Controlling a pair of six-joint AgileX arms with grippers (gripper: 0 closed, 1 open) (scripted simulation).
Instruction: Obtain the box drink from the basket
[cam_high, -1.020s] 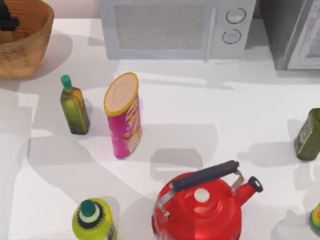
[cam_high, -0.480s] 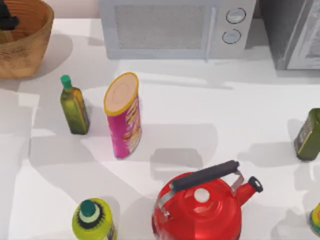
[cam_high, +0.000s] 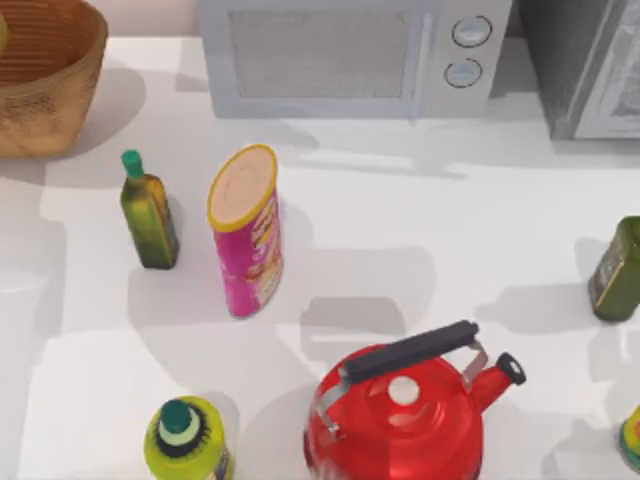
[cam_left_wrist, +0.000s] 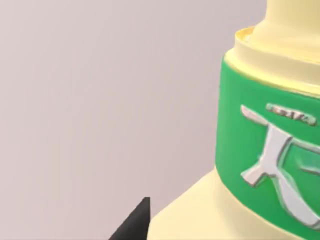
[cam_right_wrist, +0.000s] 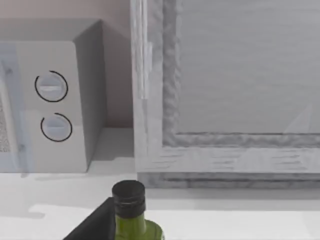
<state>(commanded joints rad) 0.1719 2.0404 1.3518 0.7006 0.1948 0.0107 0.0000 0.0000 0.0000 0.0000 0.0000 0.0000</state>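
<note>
Left wrist view has the drink (cam_left_wrist: 260, 150) hard up against the lens with plain wall behind it, and 1 dark fingertip of the left gripper (cam_left_wrist: 137, 224) lies along its pale lower face, so I judge the pincer clamped narrow on the carton and carrying it in the air. Half a second ago the top view had that gripper's dark shape down inside the basket (cam_high: 60, 95) at 10 o'clock; now it has gone from there, so the carton looks lifted out and the task seems nearly met. Right arm sits parked at 3 o'clock by a bottle (cam_right_wrist: 131, 220).
</note>
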